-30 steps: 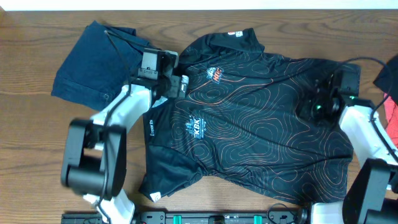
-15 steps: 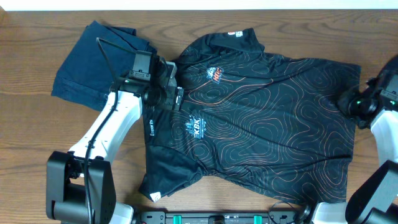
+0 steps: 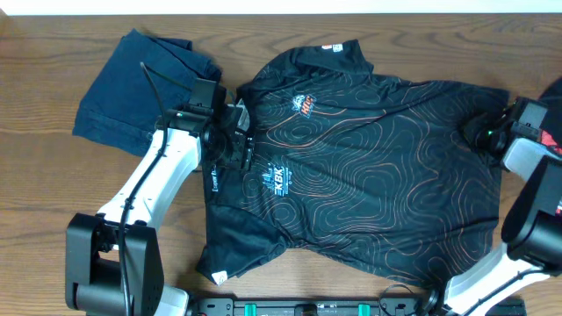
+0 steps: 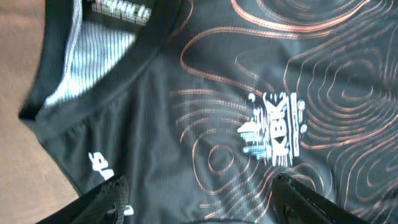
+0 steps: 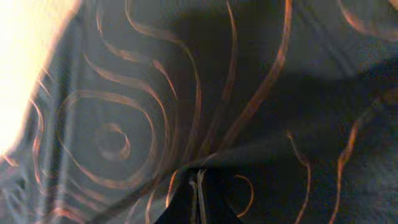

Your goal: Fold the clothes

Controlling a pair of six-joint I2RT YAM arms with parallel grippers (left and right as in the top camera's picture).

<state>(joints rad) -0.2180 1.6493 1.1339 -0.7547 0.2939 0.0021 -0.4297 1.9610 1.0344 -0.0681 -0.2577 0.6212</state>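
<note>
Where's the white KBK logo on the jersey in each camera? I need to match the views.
Overhead: the logo sits left of centre, on the chest of the jersey.
Left wrist: right of centre, turned on its side.
Right wrist: not in it.
Shared landmark: the orange contour lines, seen in all three.

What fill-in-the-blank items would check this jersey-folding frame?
1. The thin contour lines on the black jersey are ___ in colour.
2. The right gripper has its jaws ___ on a pinch of the jersey's fabric.
3. The left gripper holds its jaws ___ over the fabric near the KBK logo.
4. The navy garment lies on the ___ arm's side of the jersey.

Missing words: orange; shut; open; left.
</note>
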